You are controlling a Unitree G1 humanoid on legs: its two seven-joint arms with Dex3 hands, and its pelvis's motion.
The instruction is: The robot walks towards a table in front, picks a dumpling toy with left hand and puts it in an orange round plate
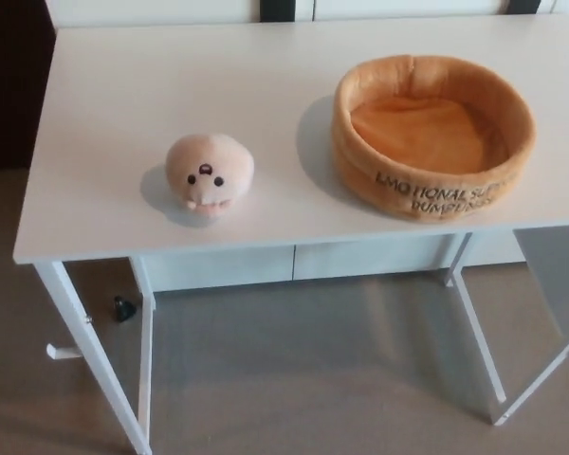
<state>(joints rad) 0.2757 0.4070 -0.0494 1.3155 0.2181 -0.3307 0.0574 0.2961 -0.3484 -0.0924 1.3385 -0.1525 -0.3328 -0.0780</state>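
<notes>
A pale pink plush dumpling toy with a small face lies on the white table, left of centre and near the front edge. To its right stands an orange round plush plate with a raised rim and dark lettering on its side; it is empty. Neither of my hands shows in the head view.
The table's front edge runs across the middle of the picture, with thin white legs below. A white cabinet stands behind the table legs. Grey floor lies in front, with a small dark object near the left leg.
</notes>
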